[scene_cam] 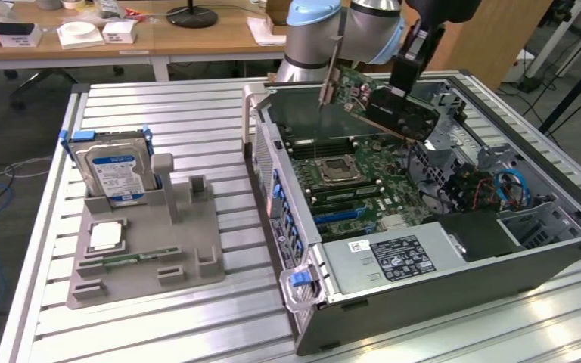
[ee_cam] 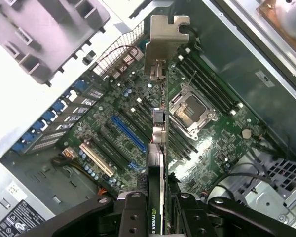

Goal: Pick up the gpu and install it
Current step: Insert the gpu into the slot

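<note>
The gpu (scene_cam: 383, 103) hangs tilted in the air over the back part of the open computer case (scene_cam: 301, 302). It is a green board with a dark face, and its silver bracket (scene_cam: 328, 69) points away from the arm. My gripper (scene_cam: 408, 72) is shut on the long upper edge of the card, near its middle. In the wrist view the gpu (ee_cam: 158, 163) shows edge-on between my black fingers (ee_cam: 133, 210), with the bracket (ee_cam: 164, 37) at its far end. Below it lies the motherboard (ee_cam: 222, 138) with a blue slot (ee_cam: 128, 132) and black slots beside it.
A grey fixture tray (scene_cam: 205, 249) at the exterior view's left holds an upright hard drive (scene_cam: 117, 170), a processor chip (scene_cam: 106, 236) and a memory stick (scene_cam: 129, 259). The case's power supply (scene_cam: 392, 259) and cables (scene_cam: 507, 189) sit near the motherboard (scene_cam: 356, 178).
</note>
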